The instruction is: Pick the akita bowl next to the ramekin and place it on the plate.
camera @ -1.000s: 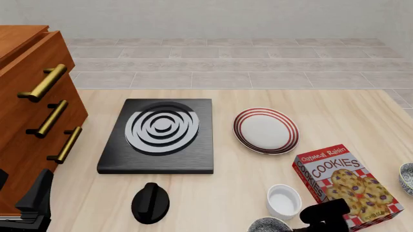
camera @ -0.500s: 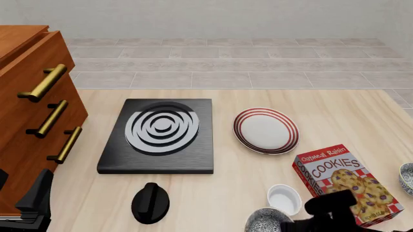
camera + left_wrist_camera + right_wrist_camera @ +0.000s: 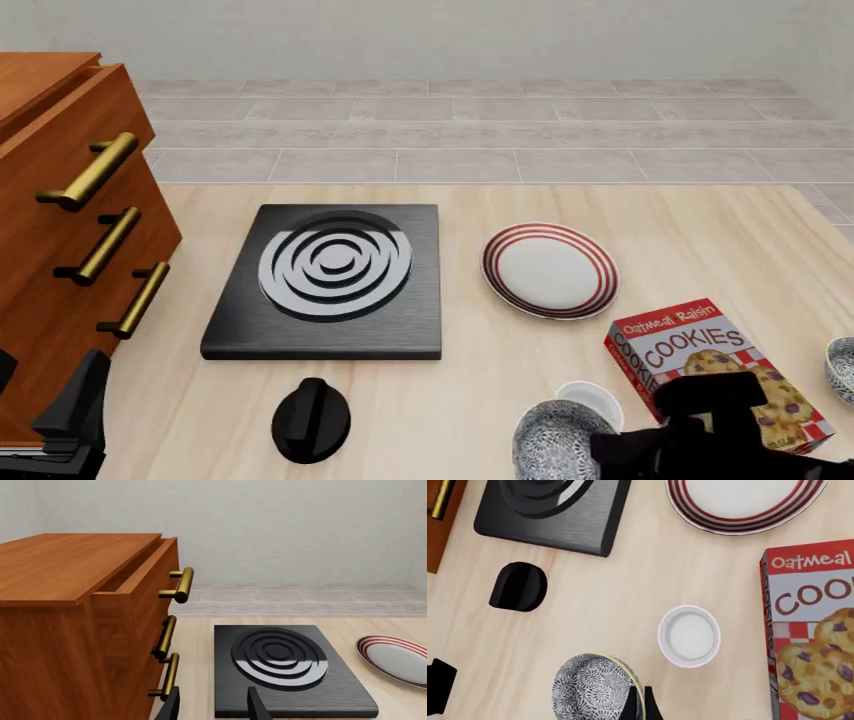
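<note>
The akita bowl (image 3: pixel 558 442) hangs tilted near the table's front edge, its grey speckled inside showing; in the right wrist view the akita bowl (image 3: pixel 595 689) is held by its rim. My right gripper (image 3: pixel 639 706) is shut on that rim. The white ramekin (image 3: pixel 597 398) stands just behind the bowl, partly covered by it, and shows whole as the ramekin (image 3: pixel 689 636) in the right wrist view. The red-striped plate (image 3: pixel 550 268) lies further back, empty. My left gripper (image 3: pixel 213 706) is open near the drawers, holding nothing.
A black stove (image 3: pixel 327 275) lies left of the plate, with a black knob-shaped object (image 3: pixel 311 420) in front of it. A cookies box (image 3: pixel 707 365) lies right of the ramekin. A second patterned bowl (image 3: pixel 841 366) sits at the right edge. A wooden drawer cabinet (image 3: pixel 60 230) fills the left.
The right gripper has lifted the akita bowl off the table and carried it a little forward. The bowl now overlaps the ramekin in the front view. The left arm has not moved.
</note>
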Tool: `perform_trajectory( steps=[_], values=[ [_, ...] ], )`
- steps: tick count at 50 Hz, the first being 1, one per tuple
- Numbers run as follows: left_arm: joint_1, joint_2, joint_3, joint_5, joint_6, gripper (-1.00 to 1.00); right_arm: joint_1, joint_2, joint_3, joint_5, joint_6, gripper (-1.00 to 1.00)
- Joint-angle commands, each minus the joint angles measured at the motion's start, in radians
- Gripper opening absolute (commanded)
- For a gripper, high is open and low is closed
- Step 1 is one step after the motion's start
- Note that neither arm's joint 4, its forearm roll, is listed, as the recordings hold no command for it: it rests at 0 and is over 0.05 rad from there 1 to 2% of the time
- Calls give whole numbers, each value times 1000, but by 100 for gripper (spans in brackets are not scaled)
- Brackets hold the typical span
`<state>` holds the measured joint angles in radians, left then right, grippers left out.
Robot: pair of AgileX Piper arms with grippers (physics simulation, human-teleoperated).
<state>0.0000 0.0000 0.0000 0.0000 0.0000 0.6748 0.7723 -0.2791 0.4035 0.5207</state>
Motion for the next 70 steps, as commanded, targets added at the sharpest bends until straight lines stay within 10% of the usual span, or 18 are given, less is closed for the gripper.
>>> perform_trajectory(
  steps=[1, 70],
  values=[
    [0, 0, 0, 0, 0, 100, -40, -12, -19, 28, 39, -100],
    [0, 0, 0, 0, 0, 100, -284, 178, -272, 86, 3, -100]
  ],
)
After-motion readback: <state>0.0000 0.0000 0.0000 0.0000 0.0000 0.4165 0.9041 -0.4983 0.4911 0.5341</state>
